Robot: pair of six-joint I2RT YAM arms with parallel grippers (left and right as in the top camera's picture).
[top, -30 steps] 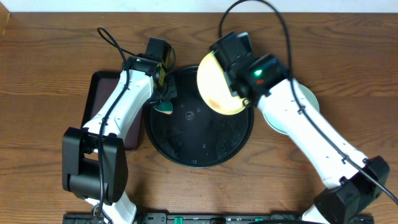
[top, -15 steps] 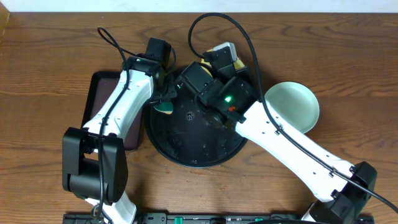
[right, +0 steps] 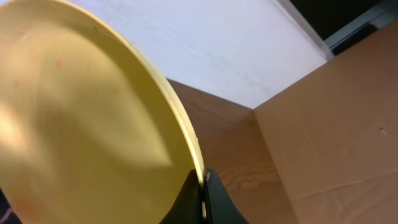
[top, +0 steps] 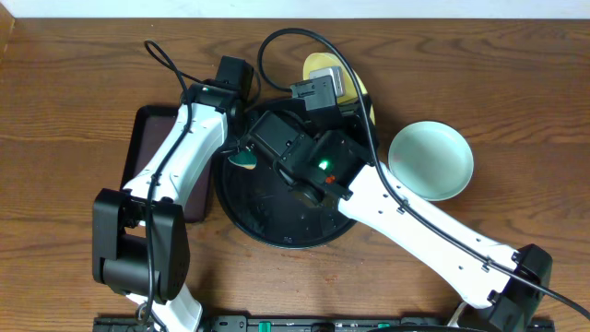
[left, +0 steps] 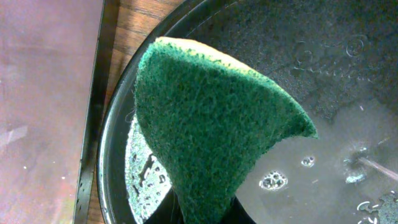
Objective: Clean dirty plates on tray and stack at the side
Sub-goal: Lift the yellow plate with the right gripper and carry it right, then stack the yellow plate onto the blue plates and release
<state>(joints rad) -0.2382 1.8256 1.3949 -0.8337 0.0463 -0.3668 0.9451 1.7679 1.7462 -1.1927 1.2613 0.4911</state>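
Two plates are in view, and only one of them is held. The right end effector [right: 202, 188] has its fingers pinched narrowly on the rim of the pale yellow plate [right: 81, 118], which the right wrist view shows raised and tilted, its concave face turned toward the camera. A few faint orange specks mark that face. From overhead, only slivers of this plate show past the right wrist, over the far rim of the round black tray [top: 267, 210].

The left end effector [left: 205, 210] is clamped on a green sponge [left: 211, 124], gripping it by its lower end so that the sponge fans out into a bent wedge with a thin yellow edge along the top. It hangs over the tray's left side, just inside the raised rim. I cannot tell whether it touches the tray. Water droplets [left: 273, 180] and a wet sheen lie on the glossy tray floor beside it.

A pale mint plate [top: 430, 160] sits flat on the wooden counter [top: 74, 74] just right of the black tray, face up, close to the tray's rim and apart from both arms. A rectangular dark-brown tray [top: 147, 129] lies on the counter just beside the black tray's left rim, partly under the left arm.
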